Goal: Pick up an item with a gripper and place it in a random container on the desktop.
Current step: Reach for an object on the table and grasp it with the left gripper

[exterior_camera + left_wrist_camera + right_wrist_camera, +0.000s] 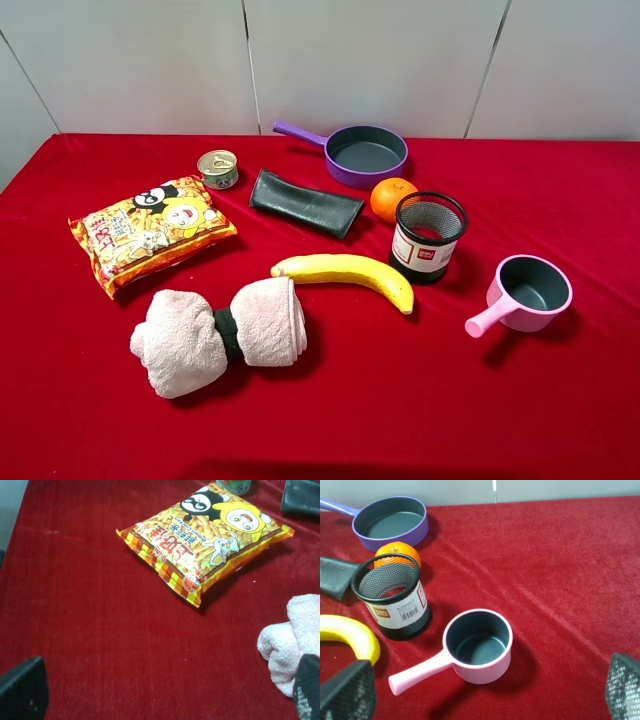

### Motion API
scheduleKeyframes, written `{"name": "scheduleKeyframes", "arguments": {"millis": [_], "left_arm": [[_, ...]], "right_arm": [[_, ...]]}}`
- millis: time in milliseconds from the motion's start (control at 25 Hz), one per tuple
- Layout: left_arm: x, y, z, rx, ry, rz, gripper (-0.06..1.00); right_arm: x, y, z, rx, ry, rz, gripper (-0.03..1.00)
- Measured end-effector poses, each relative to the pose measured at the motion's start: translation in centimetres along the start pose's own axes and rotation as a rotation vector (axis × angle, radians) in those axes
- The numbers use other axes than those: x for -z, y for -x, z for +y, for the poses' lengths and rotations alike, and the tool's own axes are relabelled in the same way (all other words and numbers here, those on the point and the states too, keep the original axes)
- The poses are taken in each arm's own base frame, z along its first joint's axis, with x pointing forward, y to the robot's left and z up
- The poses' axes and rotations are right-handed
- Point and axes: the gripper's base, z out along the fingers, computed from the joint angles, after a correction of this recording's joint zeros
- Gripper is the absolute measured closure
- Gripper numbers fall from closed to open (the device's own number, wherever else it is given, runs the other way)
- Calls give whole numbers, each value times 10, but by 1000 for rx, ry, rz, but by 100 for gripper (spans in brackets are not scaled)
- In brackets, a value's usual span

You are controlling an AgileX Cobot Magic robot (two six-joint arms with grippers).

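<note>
Silvery tin can [218, 168] stands just beyond the snack bag [150, 235] on the red table [560, 400], well apart from the black mesh cup [428, 237]. Left end effector [165, 690] and right end effector [486, 687] both gape wide, holding nothing.

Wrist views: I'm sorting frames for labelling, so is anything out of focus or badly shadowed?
Left wrist: snack bag sharp, left pincer dark and blurred at the frame corners. Right wrist: pink saucepan crisp, soft shadow beside it. Exterior high: even light, soft shadows.

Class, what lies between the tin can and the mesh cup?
Between tin can and mesh cup lies a dark flat pouch, in the exterior high view.
</note>
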Motion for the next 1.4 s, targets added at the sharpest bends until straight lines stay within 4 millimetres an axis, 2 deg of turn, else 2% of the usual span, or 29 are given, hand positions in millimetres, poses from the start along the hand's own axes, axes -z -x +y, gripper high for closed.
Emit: {"name": "scheduleKeyframes", "arguments": {"millis": [1400], "left_arm": [[0,0,0,0,0,0,-3]], "right_arm": [[0,0,0,0,0,0,28]]}}
